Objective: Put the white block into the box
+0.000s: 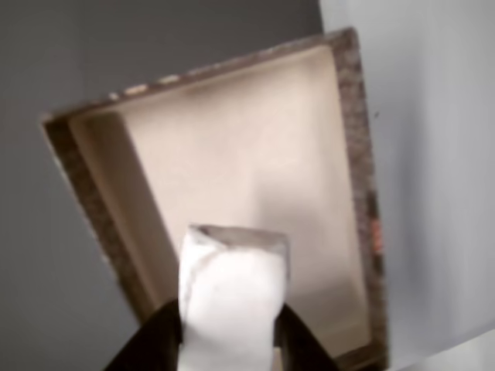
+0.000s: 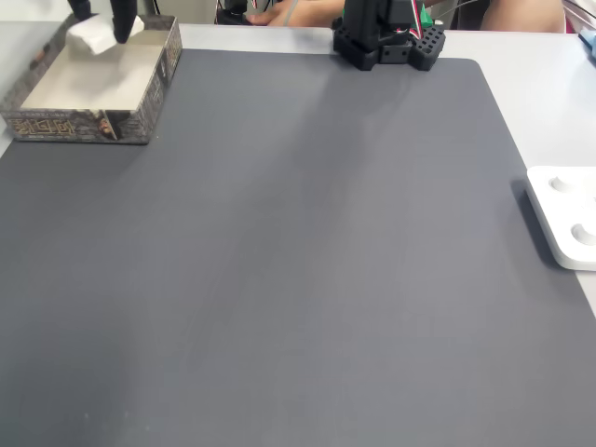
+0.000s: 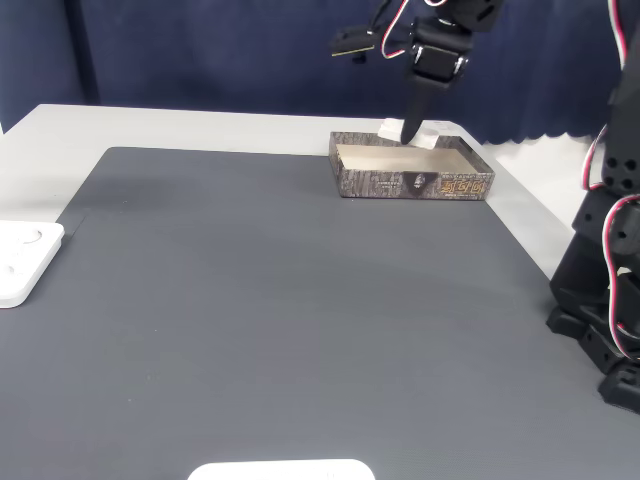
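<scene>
The gripper (image 1: 230, 340) held the white block (image 1: 232, 297) between its black fingers (image 1: 155, 340), above the cream inside of the box (image 1: 352, 108) on the grey mat (image 2: 307, 261).

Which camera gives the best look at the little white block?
The other view: the white block looms large, pinched in the gripper above the box. In both fixed views it is a small, partly hidden white patch.

Below your jaws the box (image 1: 232, 154) floor lies open and bare, its speckled rim walling all four sides. Away from the jaws, the dark mat (image 2: 307, 261) gives you wide free passage; a flat white device (image 2: 564, 216) sits at its edge, well apart.
</scene>
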Tool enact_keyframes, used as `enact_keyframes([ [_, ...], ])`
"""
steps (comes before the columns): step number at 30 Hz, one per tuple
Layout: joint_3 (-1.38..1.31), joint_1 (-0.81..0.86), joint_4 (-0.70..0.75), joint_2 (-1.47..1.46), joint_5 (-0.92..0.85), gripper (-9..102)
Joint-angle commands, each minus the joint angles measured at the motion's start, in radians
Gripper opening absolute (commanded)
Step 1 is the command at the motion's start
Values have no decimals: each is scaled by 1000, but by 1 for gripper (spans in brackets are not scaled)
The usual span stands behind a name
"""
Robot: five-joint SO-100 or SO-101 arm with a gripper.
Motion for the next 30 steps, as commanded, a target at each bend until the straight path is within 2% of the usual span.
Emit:
enact_keyframes([
  [1, -100, 25, -3, -3, 81, -2],
  [6, -109, 25, -2, -35, 222, -2],
  [21, -115, 25, -18, -97, 322, -2],
  [30, -252, 32, -25, -236, 341, -2],
])
